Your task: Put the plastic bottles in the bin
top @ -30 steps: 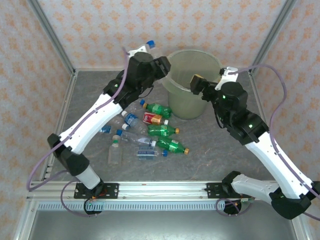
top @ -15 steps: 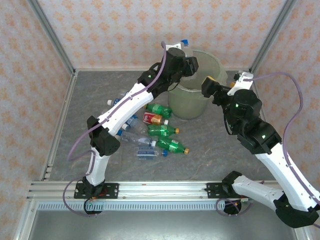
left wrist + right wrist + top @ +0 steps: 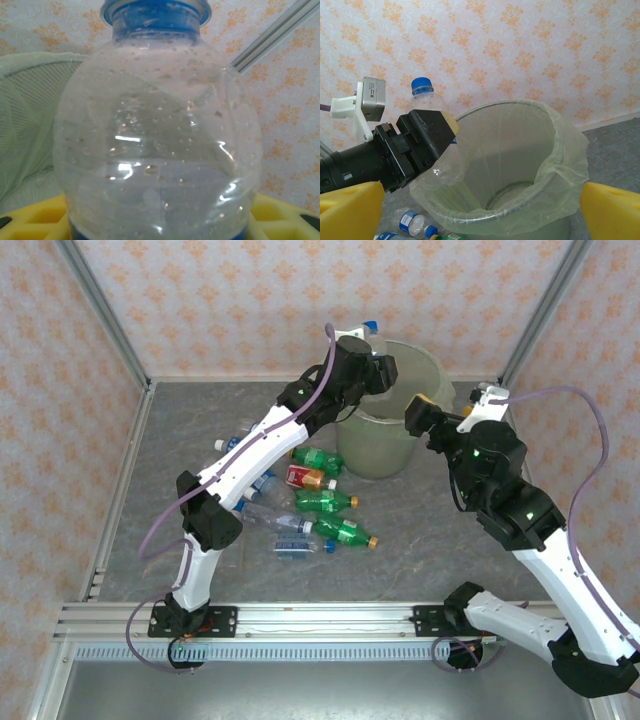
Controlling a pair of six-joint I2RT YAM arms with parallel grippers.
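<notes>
**Mia:** What is on the left?

**Tom:** The other bottles point(image 3: 300, 502) lie in a heap on the table point(image 3: 430, 540), left of the bin point(image 3: 378, 450). They lie just as before.

**Mia:** And the left gripper?

**Tom:** The left gripper point(image 3: 378, 368) squeezes a clear bottle point(image 3: 426, 102) with a blue cap. The bottle stands cap up, right at the bin's left rim. A second ago it was further left, away from the bin. Since half a second ago it has hardly moved.

**Mia:** Is it in the bin?

**Tom:** Not yet. The fingers have it.

**Mia:** And the right gripper?

**Tom:** The right gripper point(image 3: 418, 412) hangs by the bin's right rim. Its fingers are spread wide and hold nothing. It has slid a bit to the right.
</notes>
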